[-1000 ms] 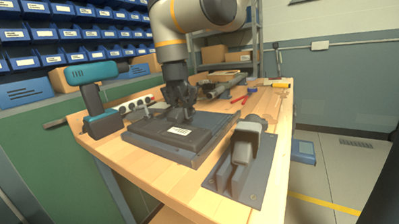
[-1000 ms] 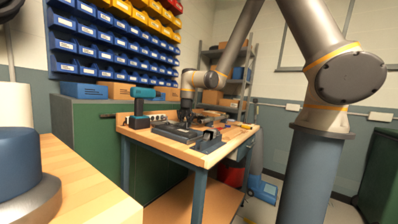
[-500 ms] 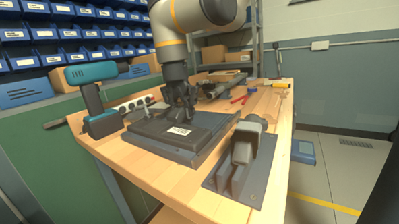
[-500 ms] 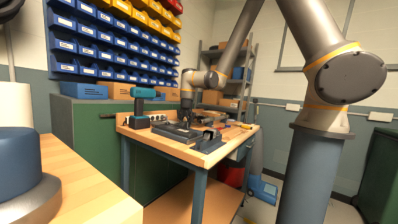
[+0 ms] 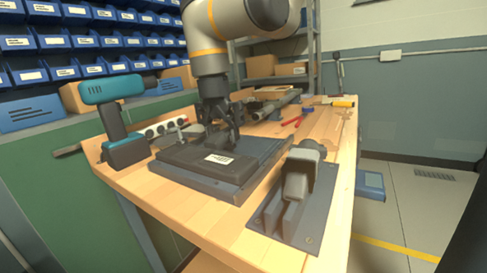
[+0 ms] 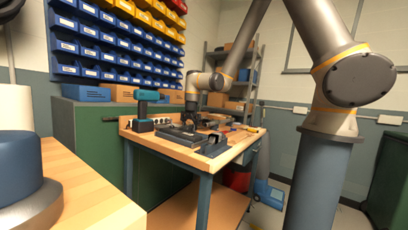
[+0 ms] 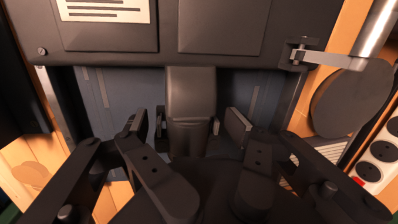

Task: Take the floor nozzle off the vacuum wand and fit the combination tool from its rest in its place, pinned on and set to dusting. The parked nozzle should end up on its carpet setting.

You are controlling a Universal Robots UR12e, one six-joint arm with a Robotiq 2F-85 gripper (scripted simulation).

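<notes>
On the middle of the workbench the dark floor nozzle (image 5: 205, 162) lies flat on a grey-blue parking tray (image 5: 224, 166), a white label on its top. Its neck (image 7: 189, 111) points toward the back of the bench. My gripper (image 5: 220, 131) stands over that neck, open and holding nothing. The vacuum wand (image 5: 273, 106) lies on a stand farther back, its open end facing the nozzle. The grey combination tool (image 5: 300, 171) sits in its rest (image 5: 296, 208) at the front right of the bench. A small lever (image 7: 323, 57) sticks out at the nozzle's side.
Blue storage bins (image 5: 78, 41) cover the wall behind. A teal drill (image 5: 113, 117) stands on the bench's left corner, with a white power strip (image 5: 162, 125) behind the tray. Red pliers (image 5: 292, 120) and a yellow tool (image 5: 343, 103) lie toward the far end.
</notes>
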